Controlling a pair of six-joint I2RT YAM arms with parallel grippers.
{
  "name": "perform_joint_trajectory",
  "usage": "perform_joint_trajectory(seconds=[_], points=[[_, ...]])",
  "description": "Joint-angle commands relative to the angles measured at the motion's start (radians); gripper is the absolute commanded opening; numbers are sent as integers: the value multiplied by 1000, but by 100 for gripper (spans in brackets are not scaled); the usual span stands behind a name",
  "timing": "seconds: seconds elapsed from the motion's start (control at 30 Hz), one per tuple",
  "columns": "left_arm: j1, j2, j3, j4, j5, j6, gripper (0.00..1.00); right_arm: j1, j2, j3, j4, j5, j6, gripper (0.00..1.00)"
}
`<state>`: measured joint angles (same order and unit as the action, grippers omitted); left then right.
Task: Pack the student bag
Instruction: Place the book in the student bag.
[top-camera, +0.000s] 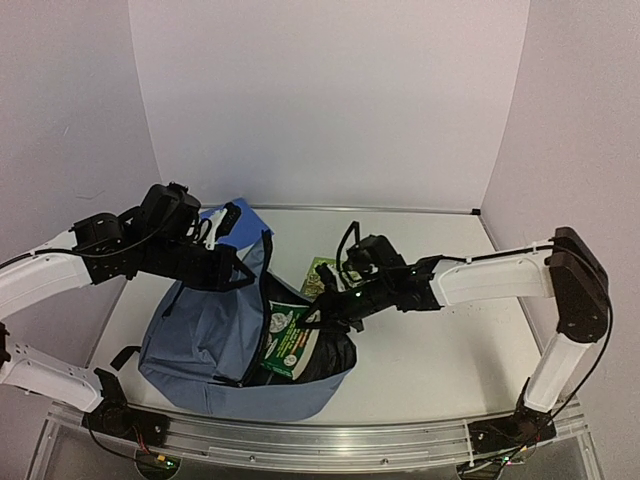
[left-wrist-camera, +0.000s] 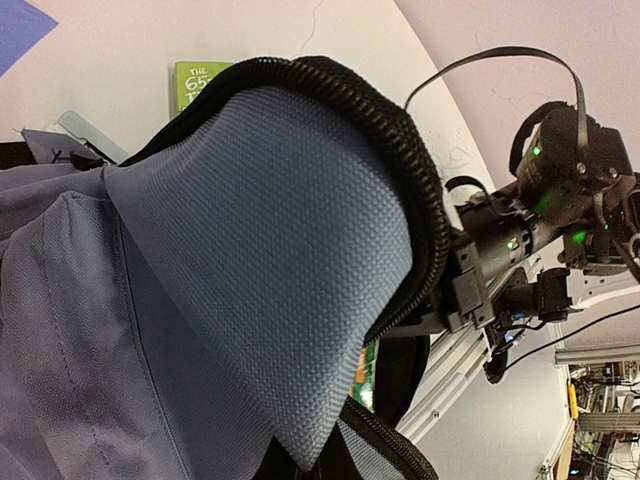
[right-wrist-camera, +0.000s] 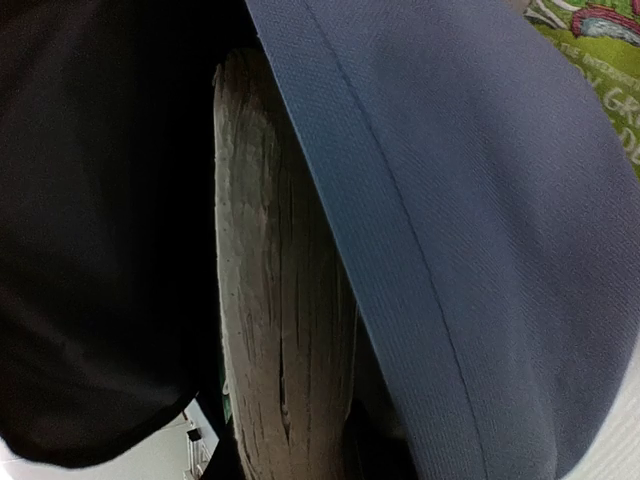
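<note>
**Left gripper.** The left gripper (top-camera: 238, 268) is fully closed, pinching the fabric at the far-left rim of the student bag (top-camera: 195, 335). Its fingertips show at the bottom edge of the left wrist view. There the pinched flap rises as a blue-grey tent close to the lens, edged by the black zipper (left-wrist-camera: 400, 130).

**Right gripper.** The right gripper (top-camera: 322, 312) sits at the mouth of the bag, jaws narrow, clamped on the upper corner of a green book (top-camera: 284, 345). Its fingers are hidden in the right wrist view. The book's pale page edges (right-wrist-camera: 280, 300) run straight out from the lens. The dark lining (right-wrist-camera: 100, 250) lies to their left. Blue-grey bag fabric lies to their right, with a strip of green cover beyond it.

**Student bag.** The bag lies on the white table (top-camera: 430, 340), near the front edge and left of centre. Its opening faces right, toward the right arm (left-wrist-camera: 560, 190). The held rim is lifted, so the mouth gapes and the black interior shows. The green book stands tilted in the mouth. Its lower part is inside and its upper part is still outside.

**Surroundings.** A second green book (top-camera: 322, 270) lies flat on the table just behind the bag's mouth, beside the right gripper. A blue sheet (top-camera: 228, 215) lies behind the bag, beside the left arm. Whether it touches the bag cannot be told.
</note>
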<state>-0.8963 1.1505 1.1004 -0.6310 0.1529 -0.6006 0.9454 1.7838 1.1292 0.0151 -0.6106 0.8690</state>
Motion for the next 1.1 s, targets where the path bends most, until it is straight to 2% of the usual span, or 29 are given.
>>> perform_joint_trajectory(seconds=[0.0,0.23,0.4,0.47,0.57,0.67,0.77,0.83,1.07], points=[[3,4,70,110,41,11,0,49,102,149,134,146,31,0],[4,20,53,158,90,-6,0,118,262,299,140,312,4,0],[6,23,39,180,95,-16,0,134,342,391,146,357,-24,3],[9,20,33,182,90,-22,0,134,350,405,146,368,-35,13],[19,13,22,174,71,-36,0,133,324,395,145,379,-52,34],[40,-5,1,174,59,-51,0,134,262,348,134,399,-70,56],[71,-24,-30,185,58,-65,0,134,161,264,106,428,-86,74],[94,-34,-51,191,66,-72,0,134,84,212,73,450,-97,81],[182,-52,-116,205,100,-91,0,126,-148,104,-140,579,-186,97]])
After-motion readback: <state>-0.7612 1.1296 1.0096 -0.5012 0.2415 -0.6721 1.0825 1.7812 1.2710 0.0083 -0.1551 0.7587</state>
